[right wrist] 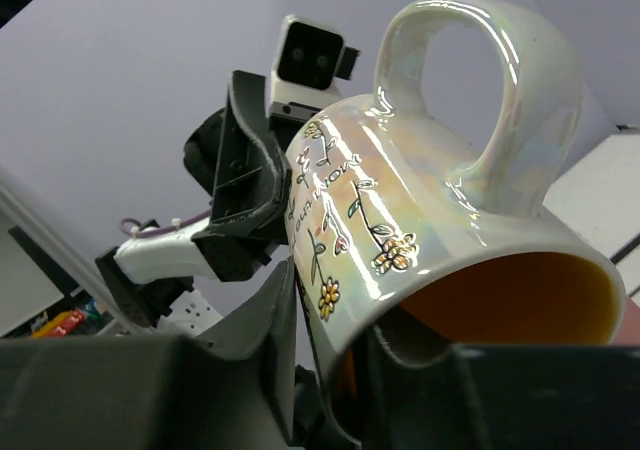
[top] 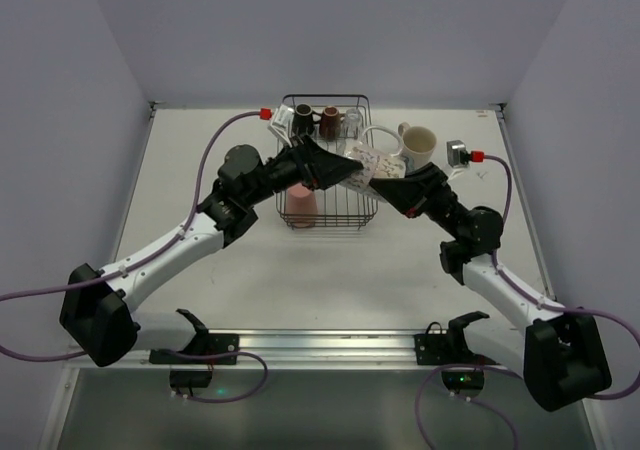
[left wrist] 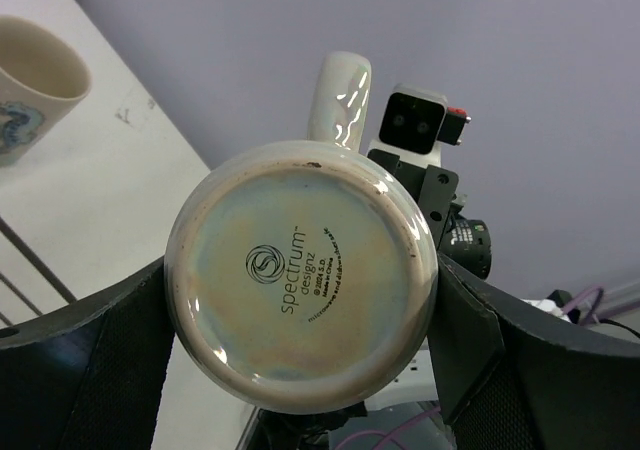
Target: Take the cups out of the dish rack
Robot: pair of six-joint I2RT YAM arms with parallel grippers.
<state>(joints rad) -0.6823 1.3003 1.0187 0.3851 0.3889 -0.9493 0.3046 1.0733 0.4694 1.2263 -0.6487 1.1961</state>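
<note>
The left gripper [left wrist: 300, 342] clamps the printed mug [right wrist: 400, 200] across its body, above the dish rack [top: 330, 226]; inside sit a pink tumbler [top: 302, 205], black mug [top: 303, 120], brown mug [top: 330, 120] and clear glass [top: 351, 123]. The right gripper [right wrist: 330, 362] pinches the printed mug's rim; one cream mug [top: 418, 146] stands outside, so most unloading likely remains.

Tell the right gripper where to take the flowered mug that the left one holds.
Take the rim wall opposite the handle, coming from the mouth end. The left gripper clamps the flowered mug by its base, so that end is taken; the mouth faces the right gripper, handle up. One finger inside and one outside pinch the thin wall well.
</note>
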